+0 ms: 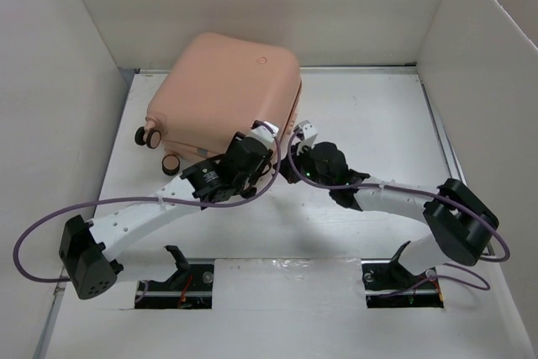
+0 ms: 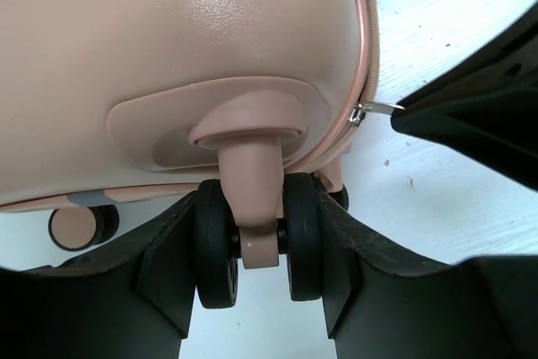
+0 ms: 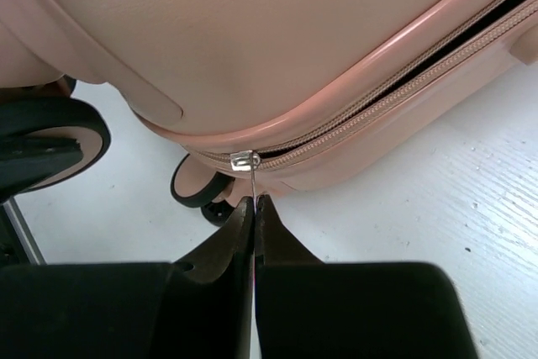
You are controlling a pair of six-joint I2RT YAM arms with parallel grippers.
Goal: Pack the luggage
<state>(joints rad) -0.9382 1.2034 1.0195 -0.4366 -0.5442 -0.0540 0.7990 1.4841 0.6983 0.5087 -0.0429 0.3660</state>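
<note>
Two grippers are closed on the salmon-pink hard-shell suitcase (image 1: pixel 227 90), which lies just ahead of both. The left gripper (image 2: pixel 261 248) is clamped on a black twin wheel (image 2: pixel 217 250), the right gripper (image 3: pixel 254 208) on the silver zipper pull (image 3: pixel 253 184). The zip's open gap is shown only in the right wrist view.

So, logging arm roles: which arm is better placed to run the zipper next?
Right. The right gripper is shut on the zipper pull of the luggage, while the left gripper clamps a wheel, bracing it.
</note>
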